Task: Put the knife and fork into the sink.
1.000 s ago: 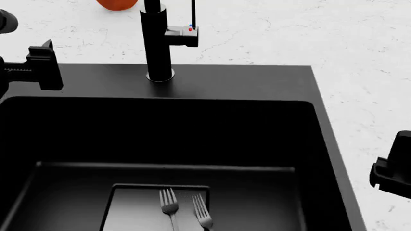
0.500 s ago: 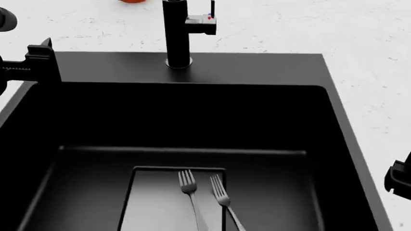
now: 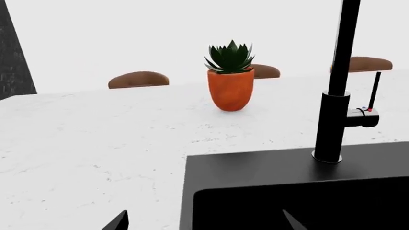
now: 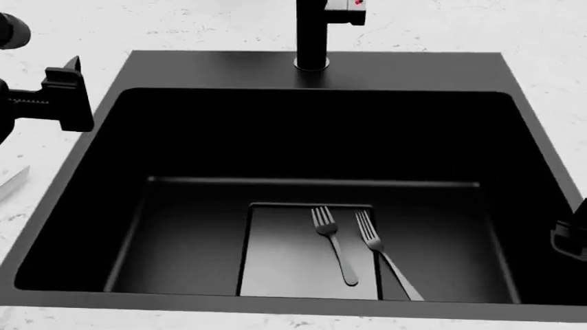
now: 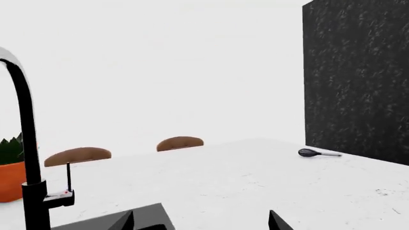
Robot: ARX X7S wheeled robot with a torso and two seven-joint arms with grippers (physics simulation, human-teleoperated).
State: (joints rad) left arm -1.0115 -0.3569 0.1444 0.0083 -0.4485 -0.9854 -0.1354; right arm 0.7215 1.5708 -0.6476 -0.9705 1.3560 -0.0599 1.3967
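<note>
The sink (image 4: 183,69) is a deep black basin with a grey bottom plate. Two forks (image 4: 332,244) (image 4: 385,254) lie side by side on that plate, tines toward the faucet. A pale pointed blade, the knife (image 4: 11,184), lies on the white counter left of the sink, mostly cut off by the picture's edge. My left gripper (image 4: 71,96) hovers above the sink's back left corner, open and empty; in its wrist view (image 3: 204,225) its fingertips (image 3: 120,221) straddle the rim's edge. My right gripper (image 4: 573,237) (image 5: 201,223) is beside the sink's right rim, open and empty.
A black column faucet (image 4: 312,34) (image 3: 335,96) (image 5: 28,143) stands on the back rim. An orange pot with a green plant (image 3: 231,88) sits behind it on the counter. A dark spoon-like utensil (image 5: 317,153) lies near a dark wall (image 5: 357,76). Brown chair backs (image 3: 138,79) show beyond the counter.
The head view has shifted, so the whole basin shows now and sits further right in the picture. The knife's tip has come into view at the left. Neither fork has moved.
</note>
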